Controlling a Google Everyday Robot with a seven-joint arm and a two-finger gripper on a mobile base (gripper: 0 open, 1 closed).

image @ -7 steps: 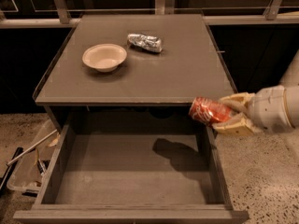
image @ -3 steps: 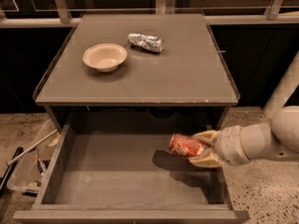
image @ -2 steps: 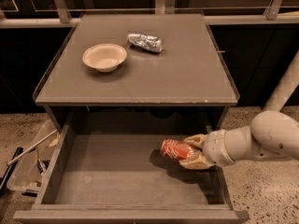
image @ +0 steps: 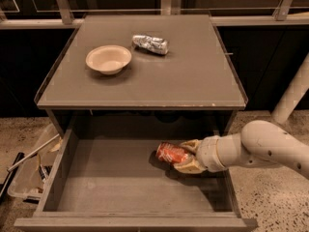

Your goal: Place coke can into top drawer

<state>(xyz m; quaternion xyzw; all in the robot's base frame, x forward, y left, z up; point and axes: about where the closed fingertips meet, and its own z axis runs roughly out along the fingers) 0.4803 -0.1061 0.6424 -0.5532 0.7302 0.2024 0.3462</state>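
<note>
The drawer stands pulled out under the cabinet top. The can is inside it, right of the floor's centre, toward 2 o'clock. It lies on its side, one end pointing to about 10 o'clock and the other tucked between the fingers. A dark shadow sits just under and beside it. Whether it rests on the floor or hangs just above cannot be told.

The gripper reaches in from 3 o'clock, over the drawer's right wall, at the end of the pale arm. Its two fingers pinch the can, one at the can's 1 o'clock edge and one at its 5 o'clock edge. Most of the red body sticks out from the gripper toward 9 o'clock.

On the cabinet top, a bowl sits at about 10 o'clock from the centre. A crumpled foil can lies on its side near 12 o'clock, just beside the bowl but apart from it. A clear bin sits on the speckled ground at the drawer's 9 o'clock.
</note>
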